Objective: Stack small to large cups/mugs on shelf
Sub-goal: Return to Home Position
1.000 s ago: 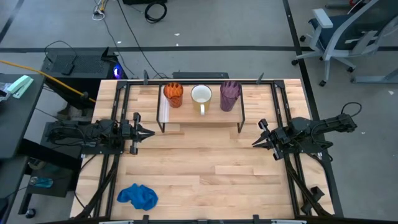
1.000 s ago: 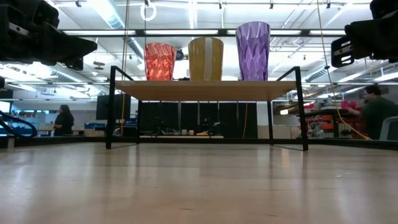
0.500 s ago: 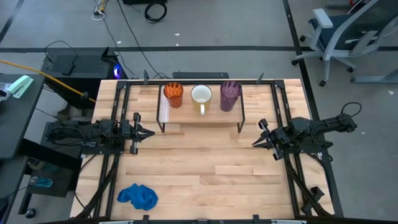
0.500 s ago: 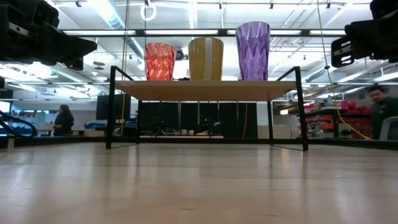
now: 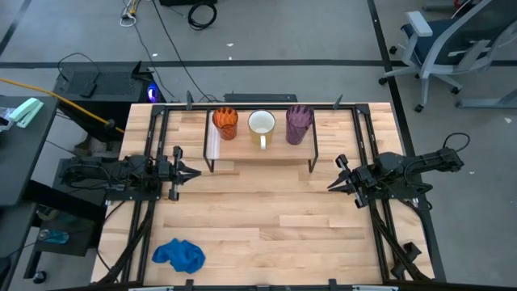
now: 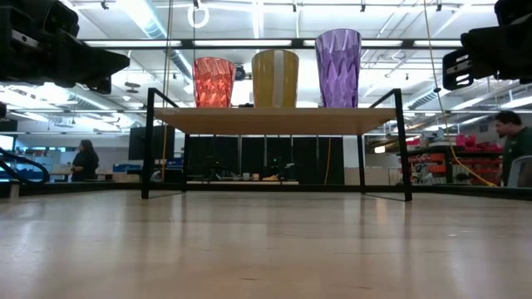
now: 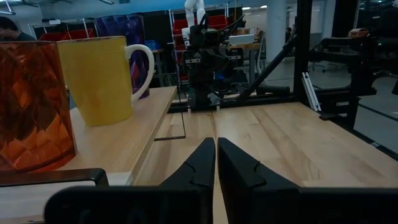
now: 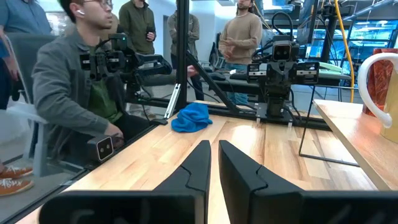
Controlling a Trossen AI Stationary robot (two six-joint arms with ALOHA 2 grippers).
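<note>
Three cups stand upright in a row on the shelf point(image 5: 260, 150) at the table's far side: the orange cup point(image 5: 225, 123) on the left, the yellow mug point(image 5: 261, 124) in the middle with its handle toward the near edge, and the purple tumbler point(image 5: 299, 124) on the right. In the low view the orange cup point(image 6: 214, 81), the mug point(image 6: 275, 78) and the tumbler point(image 6: 338, 68) rise in height. My left gripper point(image 5: 198, 172) rests at the table's left, pointing level, shut and empty. My right gripper point(image 5: 329, 187) rests at the right, also shut and empty point(image 8: 214, 144).
A crumpled blue cloth point(image 5: 179, 255) lies near the table's front left corner. Black frame rails run along both sides of the table point(image 5: 266, 226). People stand beyond the table's left side point(image 8: 74, 99), and one sits by its front edge. The wood between the two grippers is bare.
</note>
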